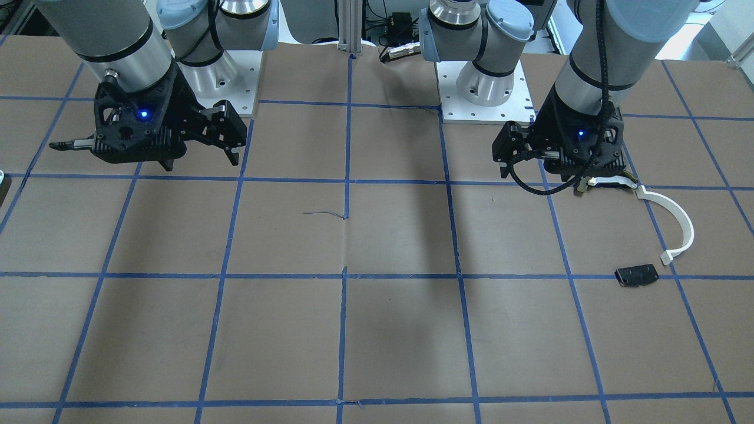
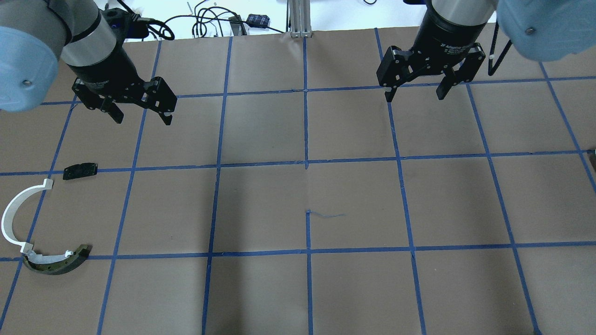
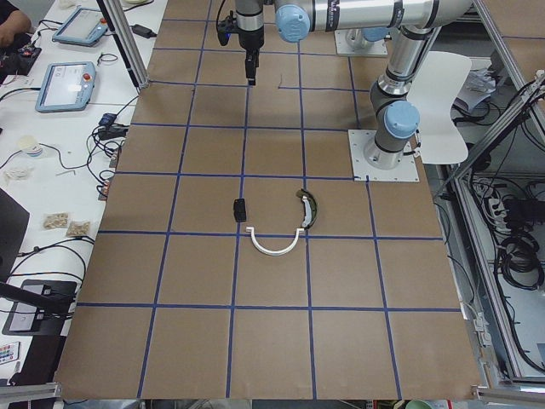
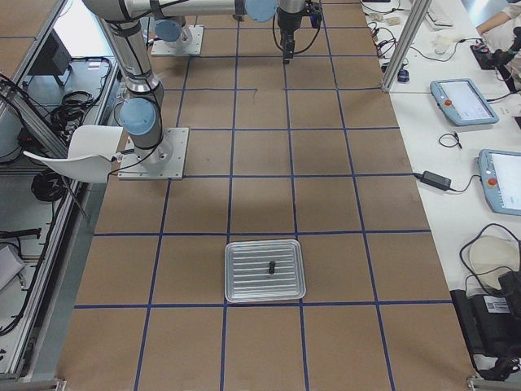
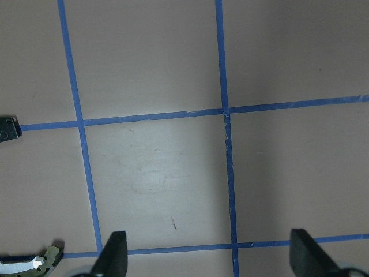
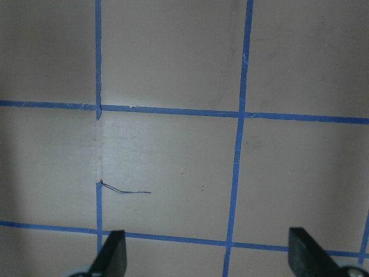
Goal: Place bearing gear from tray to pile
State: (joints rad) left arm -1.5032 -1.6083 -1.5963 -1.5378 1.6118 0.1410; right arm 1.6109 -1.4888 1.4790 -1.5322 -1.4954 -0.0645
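Observation:
In the exterior right view, the bearing gear (image 4: 270, 265), a small dark piece, lies inside the clear ribbed tray (image 4: 244, 289) on the robot's right end of the table. The pile lies at the other end: a white arc (image 2: 11, 214), a dark-and-cream curved piece (image 2: 56, 265) and a black plate (image 2: 80, 170). My left gripper (image 2: 142, 118) hangs open and empty high above the table, nearer the robot than the black plate. My right gripper (image 2: 414, 97) is also open and empty, high over the far right squares. Both wrist views show only paper and blue tape between the fingertips.
Brown paper with a blue tape grid covers the table. The two arm bases (image 1: 483, 88) (image 1: 218, 76) stand on white plates at the robot's edge. Side benches hold tablets (image 4: 464, 102) and cables. A person's hand shows at a bench corner (image 4: 496, 20).

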